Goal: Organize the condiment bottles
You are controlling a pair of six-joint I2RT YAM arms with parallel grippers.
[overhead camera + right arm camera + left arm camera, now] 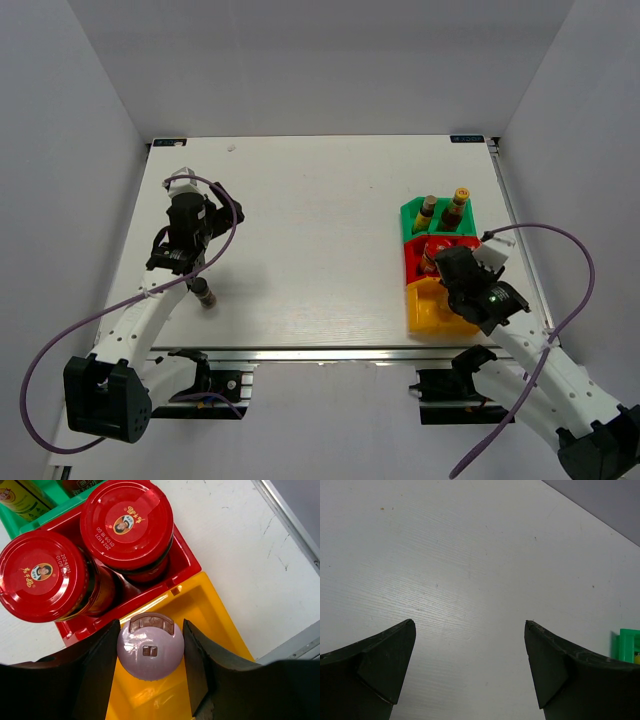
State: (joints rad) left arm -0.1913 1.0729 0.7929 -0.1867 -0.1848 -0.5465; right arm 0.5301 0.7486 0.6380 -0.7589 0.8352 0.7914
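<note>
My right gripper (150,652) is shut on the pink cap of the pale bottle (150,649), which stands inside the yellow bin (220,625). Two red-lidded jars (39,576) (127,524) fill the red bin (187,560) just beyond it. In the top view the right gripper (442,275) covers part of the red bin (413,258). The green bin (412,212) holds a yellow-capped dark bottle (460,203) and a brown bottle (427,212). A thin dark bottle (205,294) stands on the table beside my left gripper (178,262), which is open and empty (470,625).
The three bins stand in a row near the table's right edge (520,260), the yellow bin (432,312) nearest me. The green bin's corner (627,645) shows at the right of the left wrist view. A metal rail (330,352) runs along the near edge.
</note>
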